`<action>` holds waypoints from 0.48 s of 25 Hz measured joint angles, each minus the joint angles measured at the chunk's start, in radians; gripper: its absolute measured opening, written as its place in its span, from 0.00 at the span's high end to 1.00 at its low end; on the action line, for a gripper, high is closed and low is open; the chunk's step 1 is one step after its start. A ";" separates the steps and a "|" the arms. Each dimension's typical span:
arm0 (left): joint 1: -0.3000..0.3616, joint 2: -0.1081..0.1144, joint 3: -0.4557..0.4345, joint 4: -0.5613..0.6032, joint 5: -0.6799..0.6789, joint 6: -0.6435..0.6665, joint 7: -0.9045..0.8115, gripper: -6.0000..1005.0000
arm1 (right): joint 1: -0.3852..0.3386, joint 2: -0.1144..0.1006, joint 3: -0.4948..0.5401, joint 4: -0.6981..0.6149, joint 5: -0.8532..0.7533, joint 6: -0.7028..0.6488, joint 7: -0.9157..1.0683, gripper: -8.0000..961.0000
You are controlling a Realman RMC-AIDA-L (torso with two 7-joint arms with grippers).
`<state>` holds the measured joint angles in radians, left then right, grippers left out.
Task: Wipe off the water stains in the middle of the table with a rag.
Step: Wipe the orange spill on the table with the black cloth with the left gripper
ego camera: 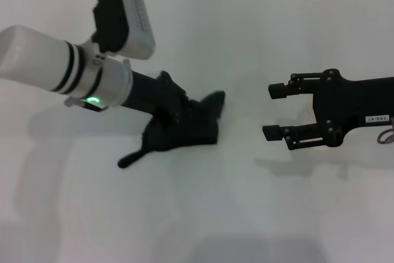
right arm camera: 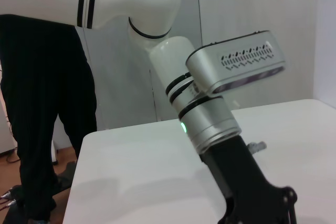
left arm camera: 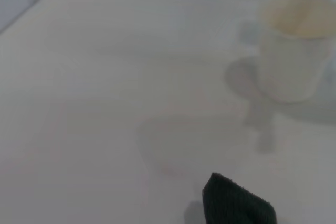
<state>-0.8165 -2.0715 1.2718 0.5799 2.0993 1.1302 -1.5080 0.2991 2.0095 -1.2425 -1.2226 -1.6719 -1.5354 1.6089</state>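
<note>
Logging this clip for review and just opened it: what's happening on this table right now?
The left arm is pressing a dark rag down onto the white table, its tool buried in the cloth near the middle. The right tool hovers off to the right with its fingers open, holding nothing. A pale plastic cup shows clearly only in the left wrist view, standing upright beyond a corner of the rag. No stain is visible; it may be under the cloth or already wiped.
</note>
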 joint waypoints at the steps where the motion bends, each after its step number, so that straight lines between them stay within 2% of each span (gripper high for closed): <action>1: 0.000 0.002 -0.018 0.000 0.012 -0.005 -0.001 0.92 | -0.001 0.000 0.001 0.001 0.000 -0.001 0.000 0.21; 8: 0.025 0.017 -0.041 0.057 0.033 -0.007 -0.017 0.92 | -0.004 0.000 0.004 0.002 -0.002 -0.005 0.002 0.21; 12: 0.026 0.011 -0.040 0.062 0.035 0.000 -0.026 0.92 | -0.005 0.000 0.005 0.002 -0.003 -0.005 0.002 0.21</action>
<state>-0.7905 -2.0606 1.2315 0.6421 2.1344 1.1302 -1.5342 0.2937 2.0092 -1.2374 -1.2210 -1.6751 -1.5401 1.6107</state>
